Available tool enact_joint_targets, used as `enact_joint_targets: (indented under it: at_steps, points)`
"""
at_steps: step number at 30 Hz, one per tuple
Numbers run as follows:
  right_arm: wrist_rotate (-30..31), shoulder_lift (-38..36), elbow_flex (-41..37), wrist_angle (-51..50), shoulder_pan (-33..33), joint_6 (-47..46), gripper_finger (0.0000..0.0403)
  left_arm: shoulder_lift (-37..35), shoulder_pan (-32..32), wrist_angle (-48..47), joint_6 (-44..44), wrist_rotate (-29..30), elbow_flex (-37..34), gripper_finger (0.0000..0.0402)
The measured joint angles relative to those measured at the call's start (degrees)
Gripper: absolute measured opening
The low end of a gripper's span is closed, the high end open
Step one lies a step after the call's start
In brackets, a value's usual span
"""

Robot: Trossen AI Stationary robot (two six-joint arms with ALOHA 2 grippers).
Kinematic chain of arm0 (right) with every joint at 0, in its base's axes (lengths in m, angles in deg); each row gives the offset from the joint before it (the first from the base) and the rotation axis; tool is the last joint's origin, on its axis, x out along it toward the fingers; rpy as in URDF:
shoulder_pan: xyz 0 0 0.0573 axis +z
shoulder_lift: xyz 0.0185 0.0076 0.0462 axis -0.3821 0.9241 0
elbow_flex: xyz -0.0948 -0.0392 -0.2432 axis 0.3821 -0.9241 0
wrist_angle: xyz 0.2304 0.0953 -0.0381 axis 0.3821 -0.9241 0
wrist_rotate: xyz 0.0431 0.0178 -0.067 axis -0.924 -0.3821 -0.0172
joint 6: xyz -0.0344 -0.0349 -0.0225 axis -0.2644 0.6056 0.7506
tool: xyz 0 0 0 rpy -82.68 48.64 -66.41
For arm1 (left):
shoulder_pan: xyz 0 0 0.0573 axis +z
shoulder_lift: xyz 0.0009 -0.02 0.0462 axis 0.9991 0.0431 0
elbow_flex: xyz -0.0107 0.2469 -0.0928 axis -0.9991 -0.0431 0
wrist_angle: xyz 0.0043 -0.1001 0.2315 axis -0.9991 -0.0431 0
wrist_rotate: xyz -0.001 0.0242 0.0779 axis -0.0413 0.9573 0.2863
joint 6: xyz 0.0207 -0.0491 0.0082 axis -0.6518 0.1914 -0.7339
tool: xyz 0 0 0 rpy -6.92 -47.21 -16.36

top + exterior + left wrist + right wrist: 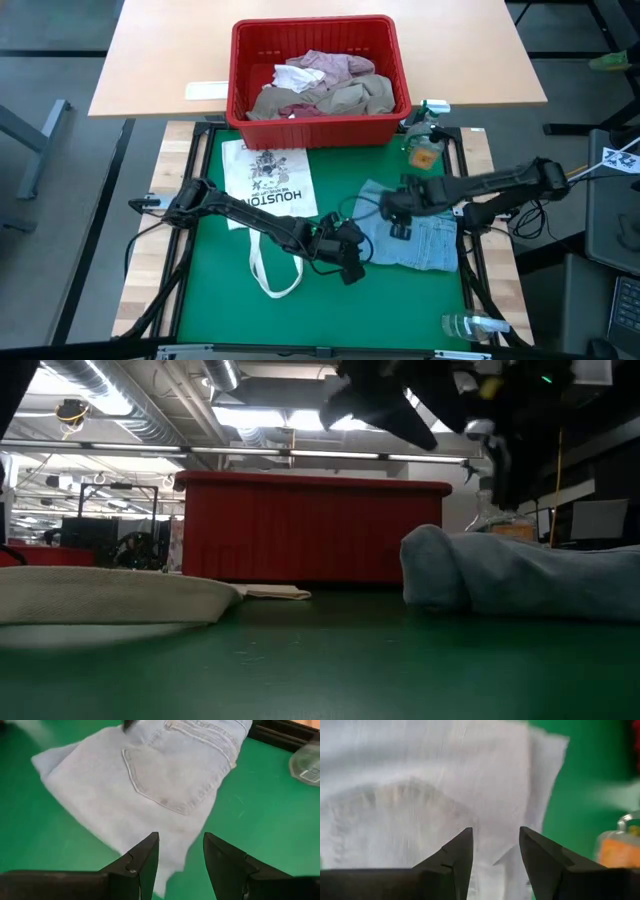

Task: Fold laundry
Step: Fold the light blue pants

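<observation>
High view shows the jeans (415,240) folded on the green mat, both grippers spread and empty, more clothes (320,85) waiting in the red basket (318,125).

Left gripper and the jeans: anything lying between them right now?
Nothing: in the left wrist view the open left gripper hangs right over the jeans' edge, bare green mat beside.

A red basket (318,118) stands behind a printed tote bag (266,180) — spray bottle (424,148) beside.

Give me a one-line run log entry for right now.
left gripper: open, at jeans edge | right gripper: open, over jeans | jeans: folded on mat | basket: clothes inside
</observation>
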Motion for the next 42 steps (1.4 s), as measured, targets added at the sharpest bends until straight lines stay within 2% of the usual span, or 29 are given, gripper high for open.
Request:
enact_joint_targets:
  at_steps: [5, 9, 13, 23, 26, 32, 38, 42]
  points:
    - [0.4, -3.7, -11.0, 6.4, 2.3, -3.8, 0.0161, 2.0, 2.3, 6.3, -5.2, -3.9, -0.1, 0.0148]
    - [6.0, -3.7, -16.0, 9.3, 0.4, -4.4, 0.0161, 3.6, 4.2, 11.2, -7.5, -5.7, -0.1, 0.0148]
    - [8.9, -3.6, -18.0, 9.9, -4.3, -6.4, 0.0161, 5.2, 5.9, 12.1, -7.8, -6.2, 0.0, 0.0148]
    - [9.2, -3.4, -21.6, 15.9, -13.0, -5.2, 0.0161, 8.8, 8.4, 12.0, -8.8, -6.4, 0.0, 0.0148]
    - [6.4, -3.3, -22.9, 17.7, -14.4, -5.1, 0.0161, 8.8, 9.0, 10.5, -8.8, -6.3, 0.0, 0.0148]
    - [-4.3, -3.4, -27.3, 25.3, -15.0, -4.8, 0.0161, 5.7, 9.1, 5.2, -8.8, -6.3, 0.0, 0.0148]
    - [-8.5, -3.4, -28.2, 27.8, -11.5, -3.8, 0.0161, 2.9, 8.8, 0.2, -8.8, -6.3, 0.0, 0.0148]
    - [-13.8, -3.3, -28.2, 33.1, -6.7, -2.8, 0.0161, 1.2, 8.8, -1.4, -8.8, -6.1, 0.0, 0.0148]
